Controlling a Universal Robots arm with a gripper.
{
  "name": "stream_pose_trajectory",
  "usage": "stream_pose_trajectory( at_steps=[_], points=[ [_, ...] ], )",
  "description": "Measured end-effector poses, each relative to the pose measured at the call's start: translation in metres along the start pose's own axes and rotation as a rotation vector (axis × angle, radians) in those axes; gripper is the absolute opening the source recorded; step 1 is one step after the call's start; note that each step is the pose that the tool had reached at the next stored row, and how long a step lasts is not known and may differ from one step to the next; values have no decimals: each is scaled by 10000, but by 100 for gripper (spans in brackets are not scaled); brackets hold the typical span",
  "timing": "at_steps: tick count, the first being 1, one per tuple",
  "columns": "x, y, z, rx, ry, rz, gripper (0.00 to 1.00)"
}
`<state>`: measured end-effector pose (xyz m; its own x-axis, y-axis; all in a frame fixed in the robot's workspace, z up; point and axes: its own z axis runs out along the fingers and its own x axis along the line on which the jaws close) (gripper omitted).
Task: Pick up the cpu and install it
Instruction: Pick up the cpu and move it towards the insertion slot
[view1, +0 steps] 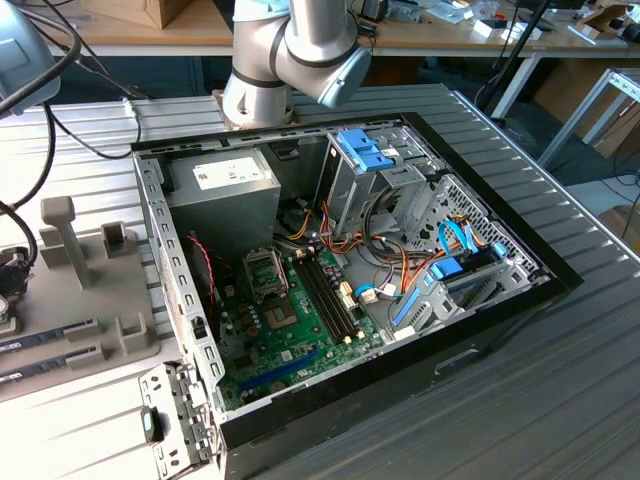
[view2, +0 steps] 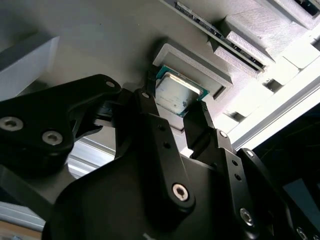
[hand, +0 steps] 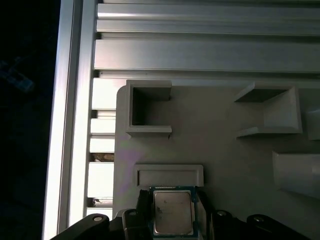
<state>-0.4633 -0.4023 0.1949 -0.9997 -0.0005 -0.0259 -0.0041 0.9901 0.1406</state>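
While your claw (view2: 175, 100) hangs low over the grey holder (view2: 100, 40), its two black fingers (view2: 152, 125) are drawn in against opposite edges of the cpu (view2: 177, 90). That leaves it no wider than the chip and pinching it. You can see the chip in both wrist views with its silver top up and a thin green rim around it. It lies just beside a raised rectangular ledge (hand: 170, 175) of the holder. You cannot tell from these views whether it rests on the holder or is lifted clear.

Past the ledge, the holder carries an open square pocket (hand: 147, 107) and a wider angled one (hand: 270, 112). In the second wrist view, long memory sticks (view2: 200, 22) lie in slots farther along it. The holder sits on the ribbed aluminium tabletop (hand: 200, 50).

In the exterior view the same holder lies at the exterior view's left. Beside it stands the open computer case (view1: 500, 300) on its side, showing the green motherboard (view1: 300, 345). The socket frame (view1: 263, 268) on the board stands hinged up. The grey power-supply box (view1: 225, 185) is behind the frame, and blue drive brackets (view1: 365, 150) lie toward the exterior view's right. The arm's base (view1: 260, 90) rises behind the case, with cluttered benches (view1: 450, 30) beyond it.
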Motion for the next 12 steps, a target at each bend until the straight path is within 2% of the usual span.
stream_pose_trajectory(
  at_steps=[5,6,7,8,11,12],
  points=[
    [0,0,1,-5,-1,0,48],
    [0,0,1,-6,-2,0,54],
    [0,0,1,-6,-2,0,54],
    [0,0,1,-7,-1,0,60],
    [0,0,1,-9,-1,0,60],
    [0,-3,1,440,2,-13,60]
  ],
)
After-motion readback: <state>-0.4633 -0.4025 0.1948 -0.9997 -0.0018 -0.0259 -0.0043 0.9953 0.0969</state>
